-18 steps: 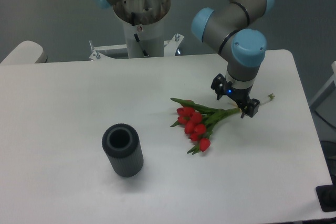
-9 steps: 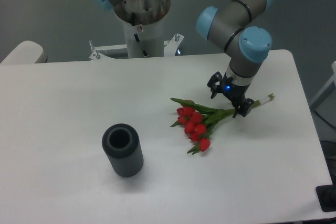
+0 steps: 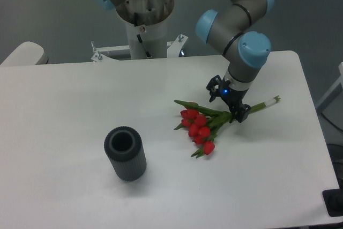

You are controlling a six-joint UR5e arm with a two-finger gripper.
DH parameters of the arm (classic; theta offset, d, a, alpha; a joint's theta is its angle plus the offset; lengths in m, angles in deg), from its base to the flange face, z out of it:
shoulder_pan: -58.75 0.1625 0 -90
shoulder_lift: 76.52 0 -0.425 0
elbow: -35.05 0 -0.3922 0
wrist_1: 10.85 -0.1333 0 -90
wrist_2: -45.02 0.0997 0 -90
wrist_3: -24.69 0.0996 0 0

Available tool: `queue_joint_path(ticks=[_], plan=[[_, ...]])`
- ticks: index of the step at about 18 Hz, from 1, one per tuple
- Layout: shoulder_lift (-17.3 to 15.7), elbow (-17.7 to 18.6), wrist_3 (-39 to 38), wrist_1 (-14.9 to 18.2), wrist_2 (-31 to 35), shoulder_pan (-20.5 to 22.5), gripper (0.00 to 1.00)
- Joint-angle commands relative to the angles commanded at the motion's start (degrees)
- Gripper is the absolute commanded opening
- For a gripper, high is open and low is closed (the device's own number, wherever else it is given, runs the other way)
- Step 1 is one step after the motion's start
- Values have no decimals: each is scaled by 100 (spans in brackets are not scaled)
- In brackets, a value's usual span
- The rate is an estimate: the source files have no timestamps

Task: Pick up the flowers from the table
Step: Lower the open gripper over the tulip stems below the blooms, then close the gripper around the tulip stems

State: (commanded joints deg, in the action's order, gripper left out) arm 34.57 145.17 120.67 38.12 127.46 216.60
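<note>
A small bunch of red tulips with green leaves and long pale-tipped stems [image 3: 206,123] lies flat on the right half of the smooth white rectangular tabletop [image 3: 64,105], blooms pointing left. The arm's black two-finger claw [image 3: 227,101] hangs low over the stems, its fingers spread apart, one on either side of them. A dark grey ribbed cylinder [image 3: 125,154] stands upright, well apart to the left.
</note>
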Motion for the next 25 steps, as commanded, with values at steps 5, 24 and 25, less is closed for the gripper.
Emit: queue_joint_path(ticks=[5, 24, 25], plan=[[79, 36, -18, -142, 0, -79, 100], [202, -25, -97, -423, -26, -202, 25], [202, -34, -97, -423, -26, -211, 25]])
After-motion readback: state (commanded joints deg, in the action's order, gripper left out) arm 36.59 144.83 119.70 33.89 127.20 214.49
